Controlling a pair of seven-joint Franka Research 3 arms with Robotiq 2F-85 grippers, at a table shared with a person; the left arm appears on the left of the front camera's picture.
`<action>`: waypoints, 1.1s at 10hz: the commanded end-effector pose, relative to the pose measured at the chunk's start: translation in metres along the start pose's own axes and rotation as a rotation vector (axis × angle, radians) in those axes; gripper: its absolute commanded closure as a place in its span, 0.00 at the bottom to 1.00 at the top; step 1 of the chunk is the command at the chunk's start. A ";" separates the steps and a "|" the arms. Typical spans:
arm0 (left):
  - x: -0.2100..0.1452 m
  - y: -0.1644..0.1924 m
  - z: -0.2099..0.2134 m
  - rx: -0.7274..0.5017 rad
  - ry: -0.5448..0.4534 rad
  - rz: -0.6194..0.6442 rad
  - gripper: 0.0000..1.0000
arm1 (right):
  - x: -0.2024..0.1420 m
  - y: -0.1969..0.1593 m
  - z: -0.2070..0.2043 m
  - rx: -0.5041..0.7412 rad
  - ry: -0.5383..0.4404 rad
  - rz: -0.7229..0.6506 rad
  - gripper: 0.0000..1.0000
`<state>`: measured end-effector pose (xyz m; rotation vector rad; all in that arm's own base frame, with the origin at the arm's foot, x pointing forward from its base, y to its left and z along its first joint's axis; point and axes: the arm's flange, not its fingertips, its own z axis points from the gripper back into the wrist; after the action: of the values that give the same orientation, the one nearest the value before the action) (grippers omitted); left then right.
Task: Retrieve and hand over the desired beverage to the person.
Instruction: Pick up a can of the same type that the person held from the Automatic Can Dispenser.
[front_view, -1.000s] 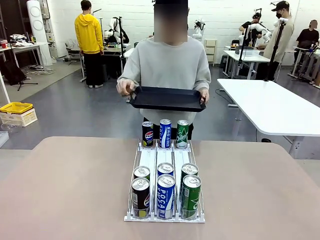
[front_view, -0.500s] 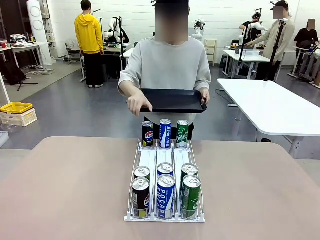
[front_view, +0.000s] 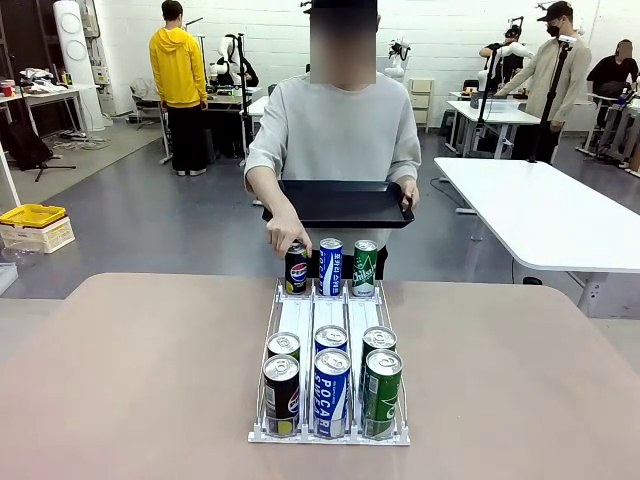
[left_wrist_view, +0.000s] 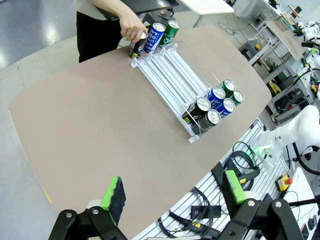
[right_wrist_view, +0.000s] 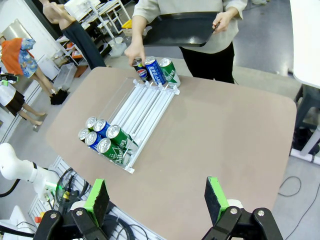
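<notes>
The person (front_view: 335, 130) in a grey sweatshirt stands at the far side, holding a black tray (front_view: 345, 202) in one hand. The other hand (front_view: 285, 238) rests on top of the far-left Pepsi can (front_view: 295, 272) in the white rack (front_view: 330, 320). Beside that can stand a blue Pocari can (front_view: 330, 266) and a green can (front_view: 365, 268). Several more cans fill the rack's near end (front_view: 331, 392). My left gripper (left_wrist_view: 172, 190) hangs open above the table's near edge, far from the rack (left_wrist_view: 170, 75). My right gripper (right_wrist_view: 156, 199) is open too, well short of the cans (right_wrist_view: 107, 142).
The brown table (front_view: 140, 380) has bare room on both sides of the rack. A white table (front_view: 545, 215) stands behind at the right. Other people stand far back. Cables and equipment lie below the table's near edge (left_wrist_view: 210, 215).
The person's hand has left the tray and come down onto the far-left Pepsi can. The tray now hangs from one hand. Both grippers stay still.
</notes>
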<state>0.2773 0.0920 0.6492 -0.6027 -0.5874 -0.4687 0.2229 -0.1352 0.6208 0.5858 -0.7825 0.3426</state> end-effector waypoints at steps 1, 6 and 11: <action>0.000 0.000 0.000 -0.010 -0.001 -0.002 0.00 | 0.002 0.000 -0.002 0.012 -0.009 0.008 0.00; 0.000 0.000 0.000 -0.010 -0.001 -0.002 0.00 | 0.002 0.000 -0.002 0.012 -0.009 0.008 0.00; 0.000 0.000 0.000 -0.010 -0.001 -0.002 0.00 | 0.002 0.000 -0.002 0.012 -0.009 0.008 0.00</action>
<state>0.2773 0.0920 0.6492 -0.6027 -0.5874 -0.4687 0.2229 -0.1352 0.6208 0.5857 -0.7825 0.3426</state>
